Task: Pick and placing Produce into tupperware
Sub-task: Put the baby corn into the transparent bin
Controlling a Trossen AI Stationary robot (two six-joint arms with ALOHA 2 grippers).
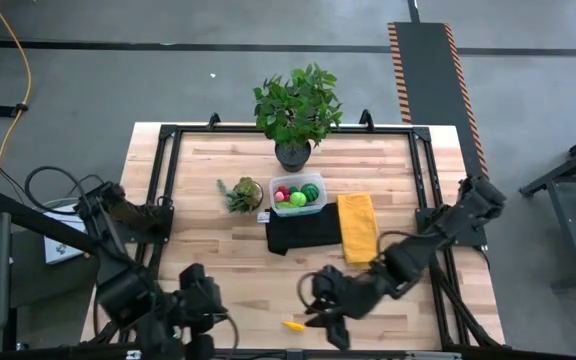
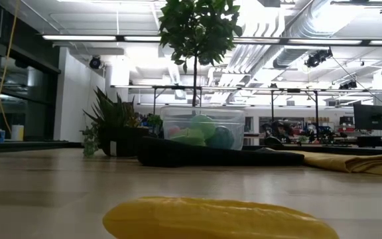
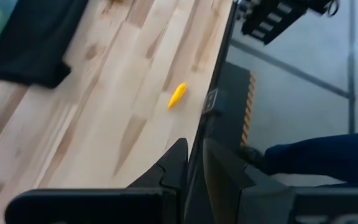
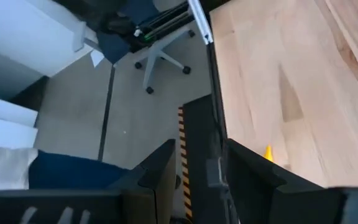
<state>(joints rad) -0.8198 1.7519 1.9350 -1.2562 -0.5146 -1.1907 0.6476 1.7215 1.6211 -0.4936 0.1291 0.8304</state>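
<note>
One yellow piece (image 1: 293, 325) remains on the tabletop (image 1: 218, 230), lying crosswise just beside my right hand (image 1: 326, 318), the nearer one. Its fingers are parted and empty; my left hand (image 1: 200, 335) waits, fingers slightly apart, empty.

left arm: I've got it folded low at my near left corner, left gripper (image 1: 200, 300) fingers a narrow gap apart, empty | right arm: reached in from the right edge, elbow bent, right gripper (image 1: 330, 308) fingers apart, empty, near front edge
</note>
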